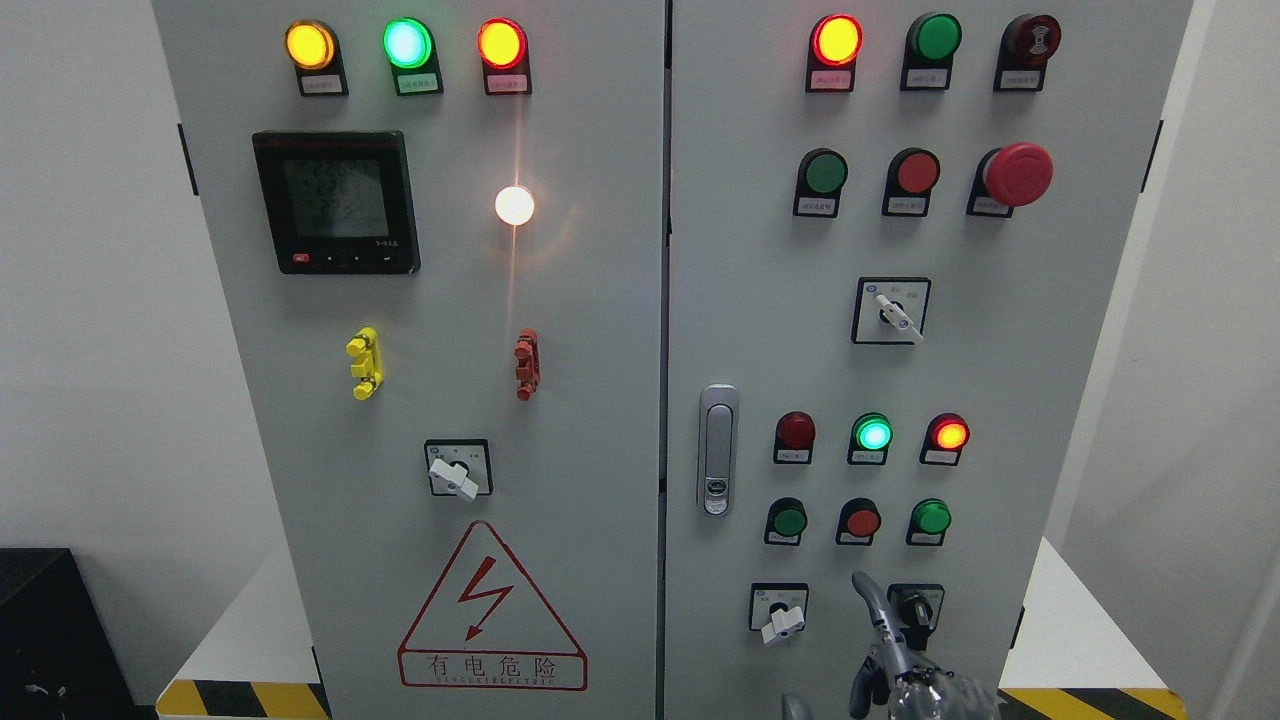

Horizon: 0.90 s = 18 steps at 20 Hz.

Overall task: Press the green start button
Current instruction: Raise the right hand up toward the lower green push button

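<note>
the right robot hand (905, 665) rises at the grey metal cabinet (560, 400), one finger extended, holding nothing. round green buttons (931, 517) sit above it, untouched.

Robot hand (905, 670) is cut off by the bottom edge: only one raised finger (868, 598) and the knuckles show, the arm isn't visible, so which side it enters from is unclear. That finger and hand cover part of the black selector switch (915, 606) at lower right. Label plates (827, 206) under the buttons and lamps are too small to read. Meter display (335, 197) digits are faint, unreadable. White lamp (514, 205) is blown out by glare, with a streak running down the door. Cabinet (600, 300) top and bottom are cropped. Dark box (50, 640) at lower left is cut by the frame corner. Fine print on the latch (717, 450) is illegible.
</note>
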{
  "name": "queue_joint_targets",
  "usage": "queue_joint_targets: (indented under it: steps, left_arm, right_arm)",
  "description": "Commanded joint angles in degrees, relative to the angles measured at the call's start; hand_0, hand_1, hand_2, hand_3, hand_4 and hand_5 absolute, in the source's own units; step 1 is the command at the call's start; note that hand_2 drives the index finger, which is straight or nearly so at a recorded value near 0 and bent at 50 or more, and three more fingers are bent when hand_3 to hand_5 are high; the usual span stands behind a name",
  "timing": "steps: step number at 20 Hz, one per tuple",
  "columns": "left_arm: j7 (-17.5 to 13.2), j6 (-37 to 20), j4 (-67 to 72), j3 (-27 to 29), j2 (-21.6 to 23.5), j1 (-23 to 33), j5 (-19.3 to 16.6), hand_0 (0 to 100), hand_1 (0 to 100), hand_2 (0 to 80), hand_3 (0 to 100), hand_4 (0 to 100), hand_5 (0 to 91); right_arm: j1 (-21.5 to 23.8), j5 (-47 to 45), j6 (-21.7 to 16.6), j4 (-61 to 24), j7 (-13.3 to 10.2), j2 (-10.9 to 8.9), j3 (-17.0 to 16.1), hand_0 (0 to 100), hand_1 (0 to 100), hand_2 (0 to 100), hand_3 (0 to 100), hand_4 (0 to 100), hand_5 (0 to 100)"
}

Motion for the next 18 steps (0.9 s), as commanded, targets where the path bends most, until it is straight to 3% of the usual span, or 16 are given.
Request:
queue_joint_targets:
  steps: [1,18]
  left_arm:
    - [-0.04,0.04,-1.58,0.00,0.00,-1.32,0.00,12,56,0.0,0,0,0.0]
    - [-0.04,0.04,-1.58,0.00,0.00,-1.32,0.00,12,56,0.0,0,0,0.0]
  right_arm:
    - [-3.36,3.70,-0.03,5.01,0.05,0.08,-0.93,36,31,0,90,87,100]
    - [-9.95,3.97,0.06,13.89,0.14,0.17,-0.49,33,31,0,92,87,100]
